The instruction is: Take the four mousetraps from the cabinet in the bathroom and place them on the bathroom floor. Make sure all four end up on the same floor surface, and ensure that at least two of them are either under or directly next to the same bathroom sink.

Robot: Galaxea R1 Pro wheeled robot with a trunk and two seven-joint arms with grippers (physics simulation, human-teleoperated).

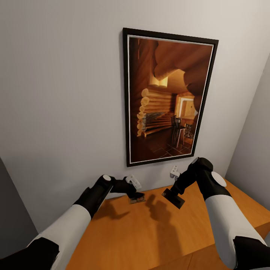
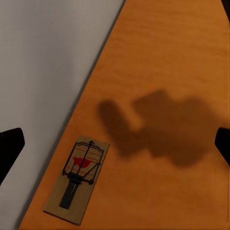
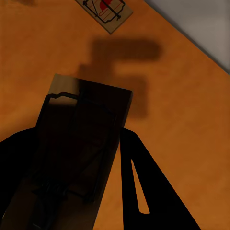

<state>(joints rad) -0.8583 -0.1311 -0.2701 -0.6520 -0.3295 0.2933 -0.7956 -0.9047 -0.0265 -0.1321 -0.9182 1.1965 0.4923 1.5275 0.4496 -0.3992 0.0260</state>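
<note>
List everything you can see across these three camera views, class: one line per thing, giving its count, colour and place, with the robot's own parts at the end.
Mousetrap on the cabinet: one, tan wood with dark wire and a red spot, flat on the top near the wall.
Held mousetrap: one, in shadow, gripped above the cabinet top.
Cabinet: one, orange-brown wood, against the wall.
Framed picture: one, black frame, log-cabin interior, on the wall above the cabinet.
Wall: pale grey.
Left gripper: black, open, over the lying mousetrap.
Right gripper: black, shut on the held mousetrap.
</note>
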